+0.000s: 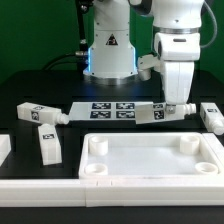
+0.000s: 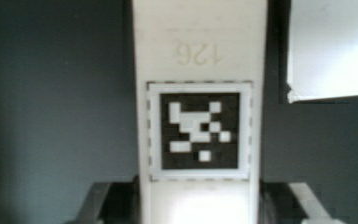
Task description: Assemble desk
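Note:
My gripper (image 1: 178, 106) is at the exterior view's right, shut on one end of a white desk leg (image 1: 158, 111) that reaches over the right end of the marker board (image 1: 110, 110). In the wrist view this leg (image 2: 197, 90) fills the middle, its black-and-white tag facing the camera. A finger (image 2: 105, 202) stands on each side of it, around the gripper's midpoint (image 2: 201, 208). The tabletop (image 1: 150, 172) lies in front, rim up, with round corner sockets. Three other legs lie loose: one at the left (image 1: 40, 113), one in front of it (image 1: 48, 147), one at the right (image 1: 212, 115).
A long white rail (image 1: 110, 192) runs along the table's front edge. Another white piece (image 1: 4, 148) shows at the left border. The robot's base (image 1: 108, 50) stands behind the marker board. A plain white surface (image 2: 336, 50) shows beside the held leg in the wrist view.

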{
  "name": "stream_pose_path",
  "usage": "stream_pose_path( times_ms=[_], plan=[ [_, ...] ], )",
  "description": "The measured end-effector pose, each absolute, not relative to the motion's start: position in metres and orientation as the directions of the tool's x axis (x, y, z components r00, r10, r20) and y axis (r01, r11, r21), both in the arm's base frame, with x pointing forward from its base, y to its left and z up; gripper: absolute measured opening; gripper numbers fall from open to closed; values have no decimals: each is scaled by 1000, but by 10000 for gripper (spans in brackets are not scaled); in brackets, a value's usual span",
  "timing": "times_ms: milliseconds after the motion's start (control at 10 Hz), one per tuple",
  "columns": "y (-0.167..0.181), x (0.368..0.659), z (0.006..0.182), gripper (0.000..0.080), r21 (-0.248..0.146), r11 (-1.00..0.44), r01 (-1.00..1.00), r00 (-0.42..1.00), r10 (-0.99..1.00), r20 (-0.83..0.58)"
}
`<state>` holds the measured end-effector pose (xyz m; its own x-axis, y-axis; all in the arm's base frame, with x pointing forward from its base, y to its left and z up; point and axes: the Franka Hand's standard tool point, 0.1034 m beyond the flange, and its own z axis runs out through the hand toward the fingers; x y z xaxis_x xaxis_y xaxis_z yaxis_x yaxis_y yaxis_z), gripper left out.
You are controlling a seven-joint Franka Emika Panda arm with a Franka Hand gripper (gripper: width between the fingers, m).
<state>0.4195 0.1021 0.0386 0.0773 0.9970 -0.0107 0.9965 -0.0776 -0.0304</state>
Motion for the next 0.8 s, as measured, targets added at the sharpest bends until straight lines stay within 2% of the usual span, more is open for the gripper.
stream_pose_path(
  times_ms=[100, 300, 500, 800],
  plan=[
    [101, 419, 38, 282, -30, 10, 999, -10, 1000, -15],
    [107, 404, 40, 282, -39, 320, 946, -321, 947, -22],
    [102, 403, 38, 282, -39, 376, 926, -377, 926, -17],
    [97, 402, 36, 282, -49, 582, 811, -584, 811, -26]
  ],
)
